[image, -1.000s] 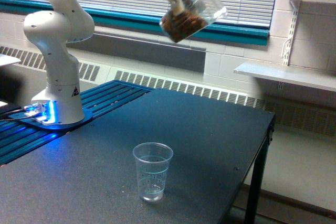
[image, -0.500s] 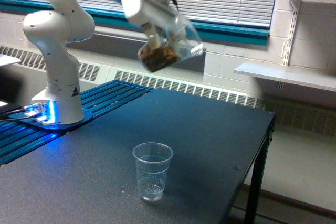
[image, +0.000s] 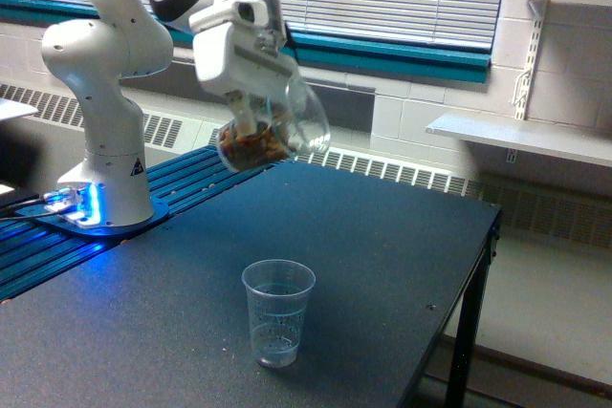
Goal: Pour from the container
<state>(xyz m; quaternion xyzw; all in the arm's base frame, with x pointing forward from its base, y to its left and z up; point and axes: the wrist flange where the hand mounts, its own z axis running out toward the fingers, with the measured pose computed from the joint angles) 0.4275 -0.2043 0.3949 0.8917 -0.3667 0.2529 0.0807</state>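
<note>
The container (image: 273,134) is a clear wide-mouthed jar held tilted in the air, its mouth up and toward the exterior view's right, with brown nut-like pieces lying in its lower end. My gripper (image: 251,114) is shut on it from above, fingers against the jar's wall. The jar hangs above and slightly to the left of a small clear plastic cup (image: 278,311), which stands upright on the dark table (image: 382,236) near its front edge. A wide gap separates jar and cup. No pieces show in the air.
The arm's white base (image: 100,140) stands at the left on a blue slatted plate (image: 182,183) with a blue light. The table's right edge (image: 483,255) drops to the floor. A white wall shelf (image: 521,136) hangs at the right.
My gripper has carried the jar down and to the exterior view's left, from high near the blinds to lower over the table. The cup has not moved.
</note>
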